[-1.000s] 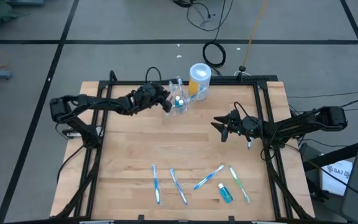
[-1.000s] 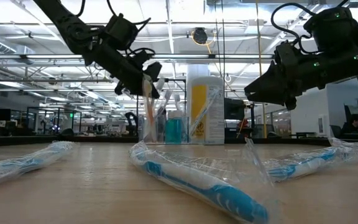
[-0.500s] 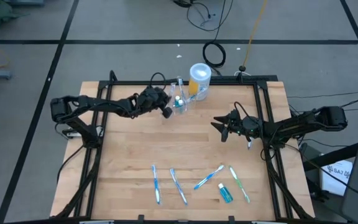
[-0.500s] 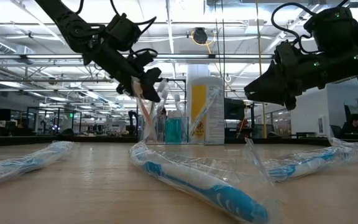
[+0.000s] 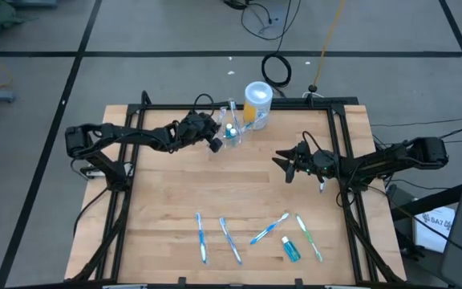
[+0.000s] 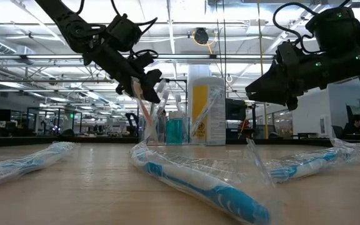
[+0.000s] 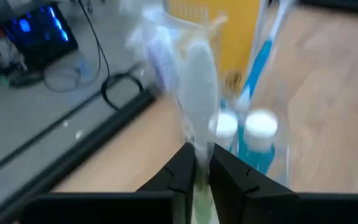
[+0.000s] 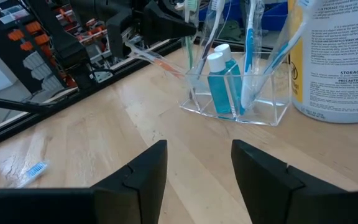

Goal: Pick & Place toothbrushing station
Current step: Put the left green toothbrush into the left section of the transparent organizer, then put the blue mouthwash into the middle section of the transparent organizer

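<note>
The see-through cup (image 5: 231,134) stands at the table's far middle, next to the yellow container (image 5: 257,104). It holds blue tubes and several toothbrushes (image 8: 232,81). My left gripper (image 5: 213,142) hovers at the cup's left end, shut on a wrapped toothbrush (image 7: 197,87). My right gripper (image 5: 284,167) hangs open and empty to the right of the table's middle, above the wood. Several wrapped toothbrushes (image 5: 230,239) and a blue tube (image 5: 290,249) lie near the front edge. My left gripper pinches the wrapped toothbrush between its two fingers just behind the head (image 7: 200,158). The head end and its wrapper stick out past the fingertips, over the cup's left end. The brush is tilted and clear of the table. Whether its green lower end (image 8: 160,65) is inside the cup, I cannot tell.
The yellow container with a white-blue lid stands right behind the cup. Black frame rails (image 5: 339,152) run along the table's left, right and far sides. Bare wood (image 5: 215,185) lies between the cup and the row of toothbrushes at the front.
My left gripper has shifted a little toward the near edge and turned at the cup's left end, staying shut. The wrapped toothbrush in it is still near upright. My right arm has kept still.
</note>
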You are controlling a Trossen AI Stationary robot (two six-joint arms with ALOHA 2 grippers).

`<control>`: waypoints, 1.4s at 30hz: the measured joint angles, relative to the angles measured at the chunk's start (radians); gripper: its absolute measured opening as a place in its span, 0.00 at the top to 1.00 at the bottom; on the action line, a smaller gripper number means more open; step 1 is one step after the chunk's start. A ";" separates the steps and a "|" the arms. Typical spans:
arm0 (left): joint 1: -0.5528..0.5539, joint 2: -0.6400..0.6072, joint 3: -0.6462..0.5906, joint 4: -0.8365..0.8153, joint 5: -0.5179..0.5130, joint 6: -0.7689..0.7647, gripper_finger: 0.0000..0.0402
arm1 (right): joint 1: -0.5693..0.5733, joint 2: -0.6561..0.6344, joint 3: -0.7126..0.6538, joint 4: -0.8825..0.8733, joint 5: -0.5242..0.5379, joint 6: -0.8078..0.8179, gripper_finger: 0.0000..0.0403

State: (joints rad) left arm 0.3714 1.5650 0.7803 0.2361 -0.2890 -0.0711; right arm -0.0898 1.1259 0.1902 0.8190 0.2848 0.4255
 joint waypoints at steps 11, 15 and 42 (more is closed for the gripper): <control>-0.014 -0.009 -0.003 -0.011 -0.001 0.014 0.60 | -0.003 0.000 0.000 0.015 0.004 -0.043 0.57; -0.026 -0.047 -0.003 -0.029 -0.001 0.014 0.54 | -0.003 0.000 0.000 0.014 0.004 -0.043 0.57; -0.099 -0.435 -0.002 -0.142 0.124 0.017 0.53 | 0.071 0.005 0.122 -0.078 -0.075 -0.024 0.49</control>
State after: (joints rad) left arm 0.2724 1.1305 0.7788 0.0943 -0.1646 -0.0545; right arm -0.0188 1.1309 0.3124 0.7414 0.2098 0.4019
